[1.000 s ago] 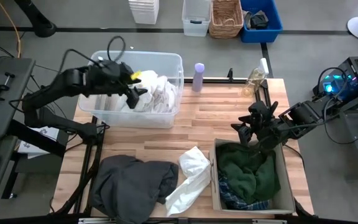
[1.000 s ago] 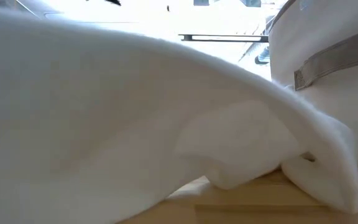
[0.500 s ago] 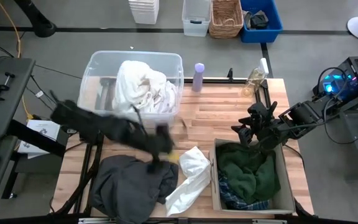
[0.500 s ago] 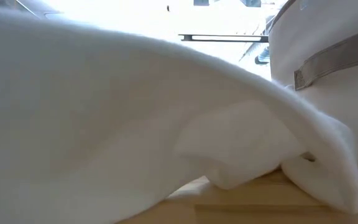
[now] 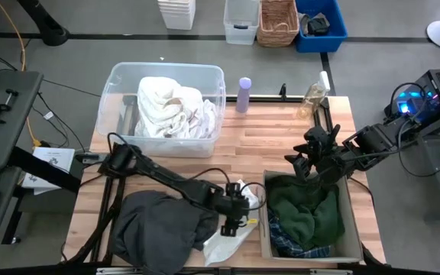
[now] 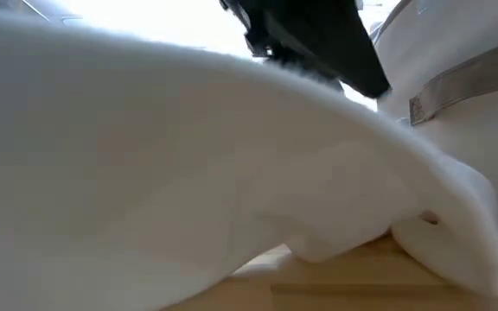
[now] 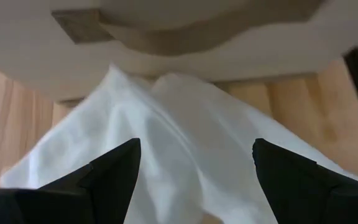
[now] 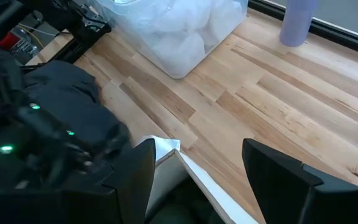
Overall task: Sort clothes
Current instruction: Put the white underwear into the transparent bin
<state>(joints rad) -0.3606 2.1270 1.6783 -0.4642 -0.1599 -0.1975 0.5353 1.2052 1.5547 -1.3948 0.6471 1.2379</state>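
The left gripper (image 5: 237, 208) is stretched across the table (image 5: 273, 145) and positioned directly over the white cloth (image 5: 231, 218), which lies crumpled at about 6 o'clock on the tabletop, between the grey garment (image 5: 159, 225) and the fabric box (image 5: 350, 237). In the left wrist view its fingers (image 7: 114, 171) are seen spread wide, with the white cloth (image 7: 179, 143) lying between and beyond them; nothing is grasped. In the low view the white cloth (image 6: 188, 173) fills most of the picture, and the dark left gripper is seen coming down behind it at the top.

The right gripper (image 5: 309, 158) is held at the 12 o'clock rim of the fabric box, at roughly 2 o'clock on the table. Its fingers (image 8: 278, 180) are spread and empty. Inside the box the green garment (image 5: 304, 210) is piled over the plaid shirt (image 5: 285, 235).

White and cream pieces (image 5: 174, 107) are heaped in the clear bin (image 5: 117, 80) at 11 o'clock. A lilac bottle (image 5: 244, 94) stands just beside the bin.
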